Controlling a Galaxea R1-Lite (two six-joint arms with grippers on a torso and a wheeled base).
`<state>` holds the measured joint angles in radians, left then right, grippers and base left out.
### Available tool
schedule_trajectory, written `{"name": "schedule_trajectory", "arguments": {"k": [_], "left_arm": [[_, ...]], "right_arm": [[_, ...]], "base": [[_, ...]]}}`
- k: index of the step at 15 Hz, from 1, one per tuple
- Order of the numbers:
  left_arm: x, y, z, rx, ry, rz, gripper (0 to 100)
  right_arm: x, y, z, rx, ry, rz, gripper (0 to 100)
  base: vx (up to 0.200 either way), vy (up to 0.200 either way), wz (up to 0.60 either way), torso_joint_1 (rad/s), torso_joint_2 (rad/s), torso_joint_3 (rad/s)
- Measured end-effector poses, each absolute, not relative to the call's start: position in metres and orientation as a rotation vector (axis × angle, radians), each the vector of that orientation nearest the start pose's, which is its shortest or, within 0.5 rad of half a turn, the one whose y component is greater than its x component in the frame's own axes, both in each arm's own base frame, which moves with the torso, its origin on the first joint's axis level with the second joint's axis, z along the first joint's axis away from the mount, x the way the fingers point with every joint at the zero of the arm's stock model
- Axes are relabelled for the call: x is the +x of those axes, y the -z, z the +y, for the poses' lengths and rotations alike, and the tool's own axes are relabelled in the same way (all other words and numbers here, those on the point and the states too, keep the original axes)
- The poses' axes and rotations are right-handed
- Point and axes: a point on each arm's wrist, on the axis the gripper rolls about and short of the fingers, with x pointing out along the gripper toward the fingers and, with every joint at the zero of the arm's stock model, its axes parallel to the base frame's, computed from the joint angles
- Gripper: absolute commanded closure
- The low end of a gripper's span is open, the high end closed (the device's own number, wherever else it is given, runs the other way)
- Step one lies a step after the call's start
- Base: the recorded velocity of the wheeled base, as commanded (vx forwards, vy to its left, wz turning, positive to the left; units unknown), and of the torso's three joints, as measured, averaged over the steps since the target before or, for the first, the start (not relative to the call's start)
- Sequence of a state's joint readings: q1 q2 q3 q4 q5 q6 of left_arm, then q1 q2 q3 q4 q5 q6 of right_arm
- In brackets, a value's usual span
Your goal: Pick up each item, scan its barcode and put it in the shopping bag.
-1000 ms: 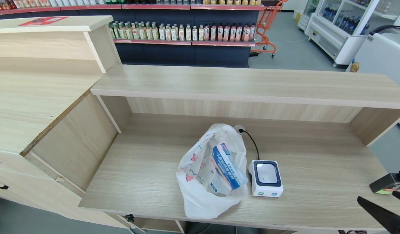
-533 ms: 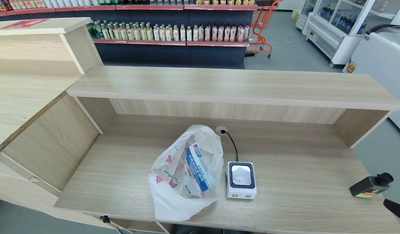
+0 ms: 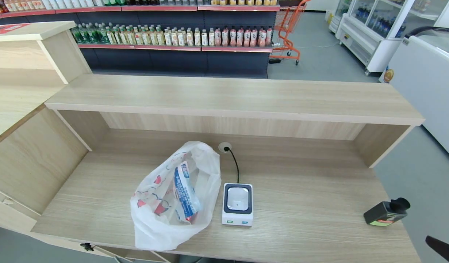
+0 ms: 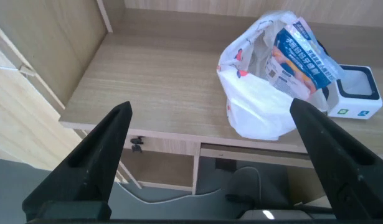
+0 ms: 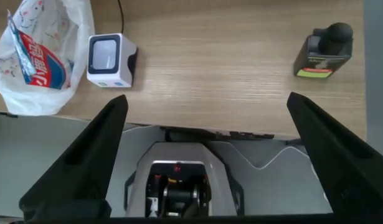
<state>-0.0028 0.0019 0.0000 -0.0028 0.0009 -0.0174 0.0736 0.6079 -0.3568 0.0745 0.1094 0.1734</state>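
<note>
The camera and both claws move. 1 packet (image 3: 184,193) sits in the shopping bag (image 3: 155,233); the bottle (image 3: 386,213), at 3 o'clock of it, waits. Left claw (image 4: 210,107) and right claw (image 5: 207,101) gape wide, empty.

Head looks down; low wrist views share bag (image 3: 151,230), scanner (image 3: 237,204).

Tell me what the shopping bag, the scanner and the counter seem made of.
Shopping bag: thin, crinkled plastic film, translucent; the packet shows through. Scanner: smooth white hard plastic, with a dark glassy window. Counter: matte light wood grain, possibly laminate.
</note>
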Motion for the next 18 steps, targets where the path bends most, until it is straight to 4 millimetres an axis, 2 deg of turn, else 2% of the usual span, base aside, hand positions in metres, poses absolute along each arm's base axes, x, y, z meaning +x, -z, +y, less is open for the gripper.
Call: {"name": "schedule_trajectory", "arguments": {"k": [1,5,11,14,18], "left_arm": [[-0.0227,-0.0758,0.0001,-0.012,0.002,-0.001,0],[-0.0227,-0.0759,0.0,-0.004,0.002,-0.001,0],[-0.0227,-0.0759,0.0001,-0.01,0.003,-0.001,0],[-0.0227,-0.0757,0.0001,-0.003,0.003,0.0,0],[-0.0227,-0.0757,0.0001,0.017,0.004,0.0,0]], "right_arm": [[0.0382,-0.1681,0.0053,0.176,-0.155,0.339,0],[0.0379,-0.169,0.0063,0.171,-0.18,0.338,0],[0.038,-0.1661,0.0062,0.167,-0.174,0.349,0],[0.0392,-0.1651,0.0057,0.123,-0.162,0.354,0],[0.0459,-0.1686,0.0026,0.051,-0.081,0.357,0]], "base": [[-0.2,-0.2,0.0,0.007,0.01,-0.002],[0.0,0.0,0.0,0.0,0.0,0.0],[-0.2,0.0,0.0,0.006,0.01,0.002],[0.0,0.0,0.0,0.0,0.0,0.0],[0.0,-0.2,0.0,0.001,0.0,0.004]]}}
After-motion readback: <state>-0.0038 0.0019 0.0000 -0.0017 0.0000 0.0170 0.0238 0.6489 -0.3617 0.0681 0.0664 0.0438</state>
